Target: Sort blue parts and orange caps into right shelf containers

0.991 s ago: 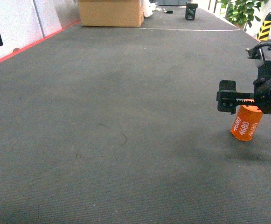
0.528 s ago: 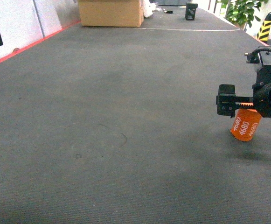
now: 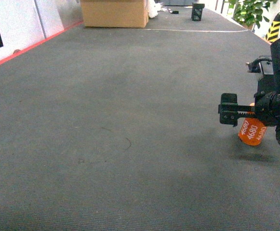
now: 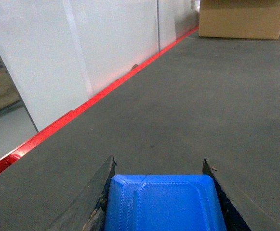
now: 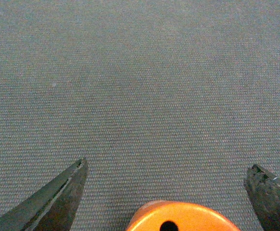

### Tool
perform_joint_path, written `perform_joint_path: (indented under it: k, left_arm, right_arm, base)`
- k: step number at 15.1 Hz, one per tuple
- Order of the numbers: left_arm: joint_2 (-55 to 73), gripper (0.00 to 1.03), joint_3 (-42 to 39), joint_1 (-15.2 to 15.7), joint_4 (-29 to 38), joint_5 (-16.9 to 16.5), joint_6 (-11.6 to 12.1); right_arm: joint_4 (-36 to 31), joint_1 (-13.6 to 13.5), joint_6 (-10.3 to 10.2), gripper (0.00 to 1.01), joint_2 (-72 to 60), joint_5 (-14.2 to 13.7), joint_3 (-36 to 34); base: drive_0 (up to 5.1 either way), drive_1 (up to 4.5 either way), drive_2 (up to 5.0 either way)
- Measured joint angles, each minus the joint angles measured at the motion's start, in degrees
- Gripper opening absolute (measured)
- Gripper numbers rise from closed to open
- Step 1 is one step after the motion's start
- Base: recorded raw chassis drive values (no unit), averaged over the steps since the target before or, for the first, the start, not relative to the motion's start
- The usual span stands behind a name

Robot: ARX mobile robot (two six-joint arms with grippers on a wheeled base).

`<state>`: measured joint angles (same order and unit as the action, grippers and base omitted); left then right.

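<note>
An orange cap (image 3: pixel 252 131) marked "4680" stands tilted on the grey carpet at the right of the head view, with its shadow on the floor below it. My right gripper (image 3: pixel 229 109) points left and is open. In the right wrist view the cap's top (image 5: pixel 202 216) sits low between the widely spread fingers of the right gripper (image 5: pixel 168 166). My left gripper (image 4: pixel 159 166) is shut on a blue part (image 4: pixel 164 202) that fills the gap between both fingers. The left gripper shows only in part at the head view's upper left edge. The right shelf and its containers are out of view.
Grey carpet (image 3: pixel 120 120) stretches ahead. A white wall with a red floor strip (image 3: pixel 29 48) runs along the left. A cardboard box (image 3: pixel 113 13) stands far ahead, with a small black object (image 3: pixel 197 10) beside it. A plant (image 3: pixel 248 12) and a yellow-black post (image 3: pixel 273 26) stand far right.
My right gripper has drifted a little left and down, still open. More of the right arm now shows at the head view's right edge.
</note>
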<state>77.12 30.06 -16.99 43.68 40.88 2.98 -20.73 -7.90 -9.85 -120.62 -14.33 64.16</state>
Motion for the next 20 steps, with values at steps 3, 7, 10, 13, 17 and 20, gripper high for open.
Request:
perform_joint_path:
  k: [3, 7, 10, 13, 17, 20]
  left_arm:
    - [0.00, 0.41, 0.00, 0.00, 0.00, 0.02, 0.00]
    - [0.00, 0.41, 0.00, 0.00, 0.00, 0.02, 0.00]
    - [0.00, 0.41, 0.00, 0.00, 0.00, 0.02, 0.00]
    - [0.00, 0.41, 0.00, 0.00, 0.00, 0.02, 0.00]
    - [0.00, 0.41, 0.00, 0.00, 0.00, 0.00, 0.00]
    - [0.00, 0.41, 0.00, 0.00, 0.00, 0.02, 0.00]
  right_arm:
    - [0.44, 0.02, 0.00, 0.98, -0.39, -0.20, 0.48]
    - [0.92, 0.04, 0.00, 0.98, -0.48, -0.24, 0.90]
    - [0.92, 0.04, 0.00, 0.98, -0.81, -0.26, 1.16]
    - [1.01, 0.04, 0.00, 0.98, -1.18, -0.28, 1.22]
    - [0.20, 0.04, 0.37, 0.98, -1.22, -1.14, 1.25]
    - [0.11, 0.04, 0.50, 0.65, -1.51, -1.97, 1.25]
  base:
    - [0.0, 0.00, 0.0]
    - [0.0, 0.00, 0.0]
    - [0.0, 0.00, 0.0]
    - [0.0, 0.00, 0.0]
    - [0.0, 0.00, 0.0]
    - [0.0, 0.00, 0.0]
